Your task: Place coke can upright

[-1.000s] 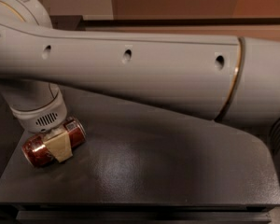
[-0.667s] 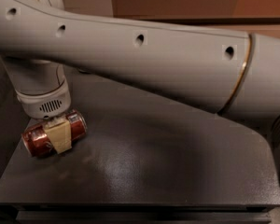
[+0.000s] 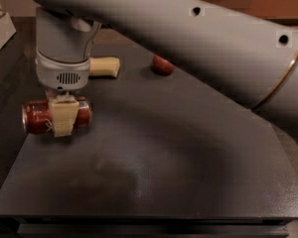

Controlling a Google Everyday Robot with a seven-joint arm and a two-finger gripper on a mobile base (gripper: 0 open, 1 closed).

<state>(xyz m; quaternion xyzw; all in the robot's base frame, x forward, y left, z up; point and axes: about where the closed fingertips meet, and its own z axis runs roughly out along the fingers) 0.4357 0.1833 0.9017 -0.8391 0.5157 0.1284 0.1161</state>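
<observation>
One arm: the robot's pale grey arm (image 3: pixel 198 43) spans the top of the view from the right edge to the upper left, where it bends down into a round wrist housing (image 3: pixel 64 58) with a small vent grille on its face.
Gripper: the gripper (image 3: pixel 63 114) hangs straight below the wrist, over the left side of the table, its jaws clamped across the middle of the coke can. One tan finger (image 3: pixel 64 122) crosses the can's near face; the other is hidden behind it.
Coke can: the coke can (image 3: pixel 37 117) lies on its side in that grip, long axis running left to right. A paler rim shows at its left end, and its red body shows on either side of the finger.
Height: whether the can rests on the surface or is held just clear of it cannot be told.
Table: a dark, matte table (image 3: pixel 169 162) fills the lower frame, with the can near its left edge.
Apple: a round red apple (image 3: pixel 161 65) sits at the far side of the table, partly hidden by the arm and well apart from the can.
Tan object: a pale tan, rounded object (image 3: pixel 105 66) lies just right of the wrist housing, between it and the apple. What it is cannot be told.
Corner: a light-coloured box (image 3: pixel 1 26) shows at the upper left, off the table.
</observation>
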